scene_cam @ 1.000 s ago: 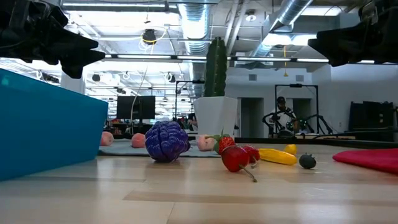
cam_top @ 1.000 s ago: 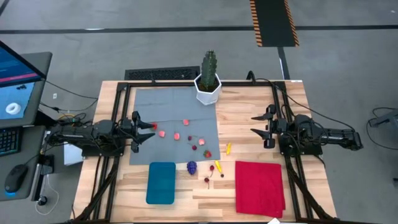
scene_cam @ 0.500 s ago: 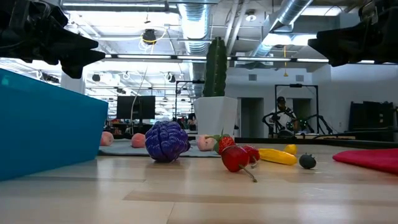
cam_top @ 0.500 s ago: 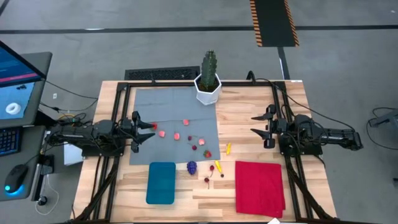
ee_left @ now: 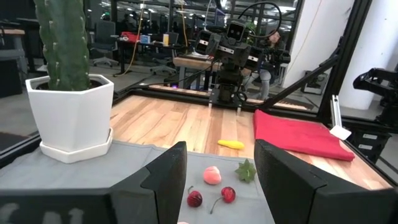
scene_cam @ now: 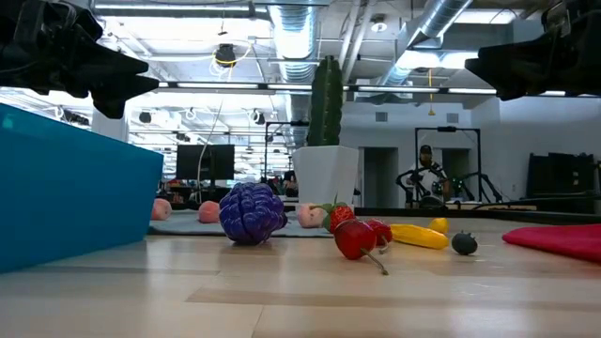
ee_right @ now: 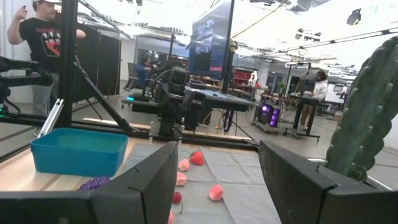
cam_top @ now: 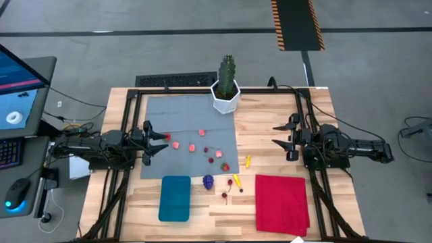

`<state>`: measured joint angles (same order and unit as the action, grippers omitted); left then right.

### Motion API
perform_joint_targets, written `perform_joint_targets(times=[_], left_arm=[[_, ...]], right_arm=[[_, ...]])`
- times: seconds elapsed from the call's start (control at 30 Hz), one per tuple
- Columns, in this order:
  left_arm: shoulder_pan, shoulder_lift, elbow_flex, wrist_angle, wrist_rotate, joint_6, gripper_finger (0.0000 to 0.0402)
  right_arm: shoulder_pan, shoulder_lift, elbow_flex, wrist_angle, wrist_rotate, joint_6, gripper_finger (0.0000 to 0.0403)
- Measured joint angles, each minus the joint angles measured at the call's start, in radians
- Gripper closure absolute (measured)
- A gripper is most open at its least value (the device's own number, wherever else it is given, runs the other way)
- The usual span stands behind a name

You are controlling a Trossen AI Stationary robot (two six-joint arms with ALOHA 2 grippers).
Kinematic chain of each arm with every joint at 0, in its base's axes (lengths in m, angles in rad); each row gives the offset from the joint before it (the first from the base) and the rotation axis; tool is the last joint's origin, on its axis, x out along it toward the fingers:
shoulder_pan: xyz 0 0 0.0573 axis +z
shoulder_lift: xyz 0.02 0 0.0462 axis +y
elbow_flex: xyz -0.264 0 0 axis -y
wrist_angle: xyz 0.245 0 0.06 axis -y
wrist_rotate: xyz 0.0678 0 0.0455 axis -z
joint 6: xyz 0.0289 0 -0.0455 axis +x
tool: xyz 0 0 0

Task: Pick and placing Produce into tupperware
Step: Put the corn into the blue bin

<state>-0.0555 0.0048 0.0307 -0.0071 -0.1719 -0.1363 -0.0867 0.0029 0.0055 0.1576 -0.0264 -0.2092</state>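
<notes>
Between both arms' spread fingers, produce [cam_top: 208, 181] loose, tupperware [cam_top: 175, 198] apart

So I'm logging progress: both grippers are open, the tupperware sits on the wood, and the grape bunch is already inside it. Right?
Not quite. The high view shows the grape bunch on the wood beside the tupperware, not inside it. The rest holds: the left gripper and right gripper are open.
</notes>
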Motion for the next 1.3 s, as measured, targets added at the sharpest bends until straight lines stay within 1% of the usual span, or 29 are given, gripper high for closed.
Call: perform_joint_targets(times=[1.17, 1.23, 1.3], left_arm=[[0.0, 0.0, 0.0, 0.0, 0.0, 0.0, 0.0223], [0.0, 0.0, 0.0, 0.001, 0.0, 0.013, 0.0223], [0.0, 0.0, -0.001, 0.013, -0.011, 0.099, 0.0223]], right_arm=[[0.0, 0.0, 0.0, 0.0, 0.0, 0.0, 0.0154], [0.0, 0.0, 0.0, 0.0, 0.0, 0.0, 0.0154], [0.0, 0.0, 0.0, 0.0, 0.0, 0.0, 0.0154]])
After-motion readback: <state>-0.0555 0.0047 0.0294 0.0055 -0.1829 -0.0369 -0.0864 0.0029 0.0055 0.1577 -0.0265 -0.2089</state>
